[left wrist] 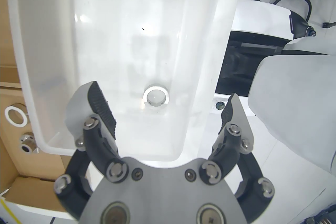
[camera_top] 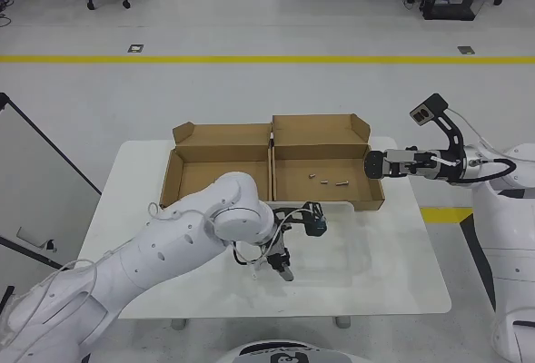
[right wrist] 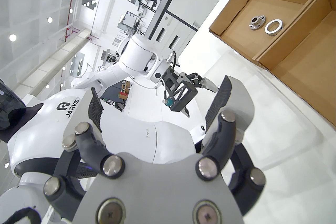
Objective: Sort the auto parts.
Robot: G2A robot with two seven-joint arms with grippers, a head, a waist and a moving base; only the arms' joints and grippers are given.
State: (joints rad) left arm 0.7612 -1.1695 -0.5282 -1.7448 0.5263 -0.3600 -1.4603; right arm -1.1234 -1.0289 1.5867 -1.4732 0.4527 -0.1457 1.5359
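The metal ring (left wrist: 156,98) lies flat on the floor of the clear tray (left wrist: 18,51), bore facing up, close to one of the tray's long walls. The left gripper (left wrist: 162,89) hangs over the tray with its fingers spread wide and nothing between them. From its wrist the ring sits almost straight ahead, centred between the two pads (left wrist: 102,104), so the pick looks to be mostly a straight descent. Being round, the ring has no long axis to line up with. I judge that any grip across its outer wall would do, though the nearby tray wall may crowd one finger. The left arm bends over the tray's left side with its wrist turned down into it. The right gripper (camera_top: 373,165), also spread and empty, is beyond the tray's far right corner, at the rim of the right cardboard box (camera_top: 294,181), so the left arm is plainly nearer. Beyond the tray's far wall, the left cardboard box (right wrist: 236,15) holds a flanged hub (right wrist: 257,22) and a second ring (right wrist: 273,26).
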